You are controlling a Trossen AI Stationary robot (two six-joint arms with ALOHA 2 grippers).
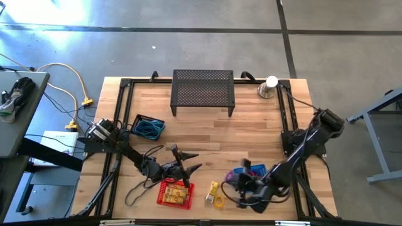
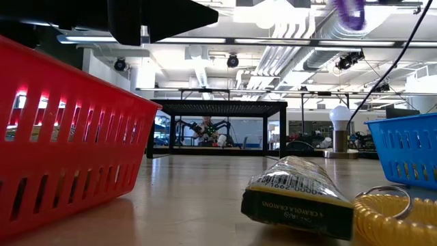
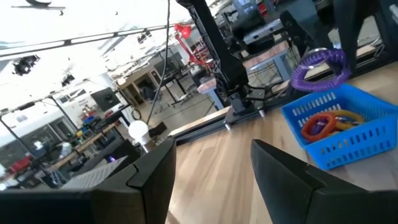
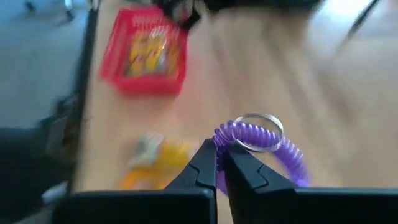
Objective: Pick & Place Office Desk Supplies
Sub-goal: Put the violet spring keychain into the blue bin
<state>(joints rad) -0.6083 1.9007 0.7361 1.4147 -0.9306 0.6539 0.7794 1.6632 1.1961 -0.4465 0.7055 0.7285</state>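
My right gripper [image 4: 221, 167] is shut on a purple coil wristband [image 4: 283, 155] that carries a metal key ring [image 4: 261, 124]. In the high view it hovers beside a blue basket [image 1: 256, 169]. That blue basket [image 3: 336, 124] holds orange, red and yellow coils. My left gripper [image 3: 211, 180] is open and holds nothing; it hangs over a red basket [image 1: 174, 192] of yellow boxes. A yellow box [image 2: 300, 195] and a yellow coil [image 2: 392, 219] lie on the table between the two baskets. A black basket [image 1: 149, 127] holds teal loops. My right gripper pinches the purple coil between its two fingertips [image 4: 202, 163], at the stretch of coil [image 4: 222, 134] next to the metal ring. The fingers come from above, slanting down. The coil [image 3: 320, 65] is lifted clear of the table and hangs above the blue basket.
A black mesh stand [image 1: 203, 91] sits at the table's far edge, with a silver cone and white ball [image 1: 270, 86] to its right. A black frame [image 1: 122, 113] borders the tabletop. Bare wood [image 1: 213, 135] lies between the stand and the baskets.
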